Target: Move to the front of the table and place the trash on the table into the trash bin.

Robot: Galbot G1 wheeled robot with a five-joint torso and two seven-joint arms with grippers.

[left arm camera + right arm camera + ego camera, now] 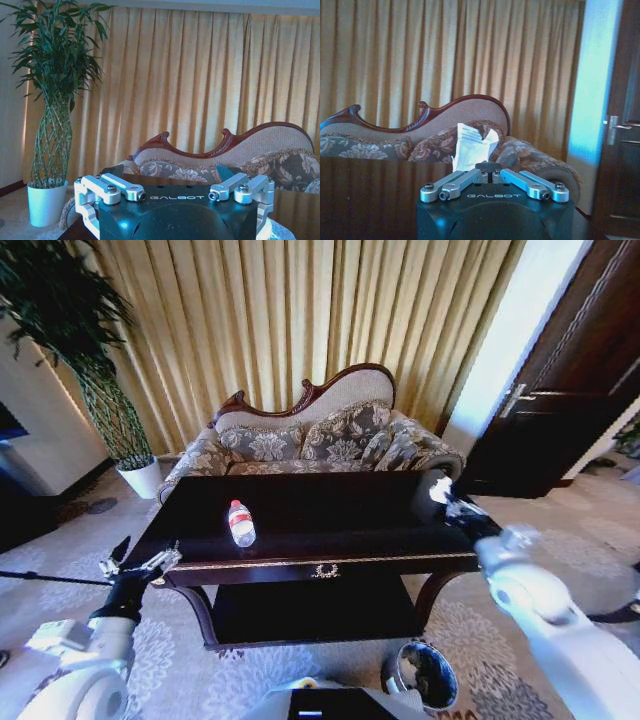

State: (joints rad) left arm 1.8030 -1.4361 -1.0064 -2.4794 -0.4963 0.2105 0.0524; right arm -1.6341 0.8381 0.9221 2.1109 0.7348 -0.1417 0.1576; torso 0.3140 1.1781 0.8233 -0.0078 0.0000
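Paper scrap [471, 148] sits clamped in my right gripper [490, 175], arm stretched over the table [330, 510] at right; left gripper [140, 562] spread wide, lower left. Bottle [241, 523] lies left of centre.

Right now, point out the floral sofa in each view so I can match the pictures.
Head view: floral sofa at top centre, behind the table.
Left wrist view: sofa between the left gripper and the curtain.
Right wrist view: sofa behind the paper scrap clamped in the right gripper.
Shared landmark: the gold curtain behind the sofa.
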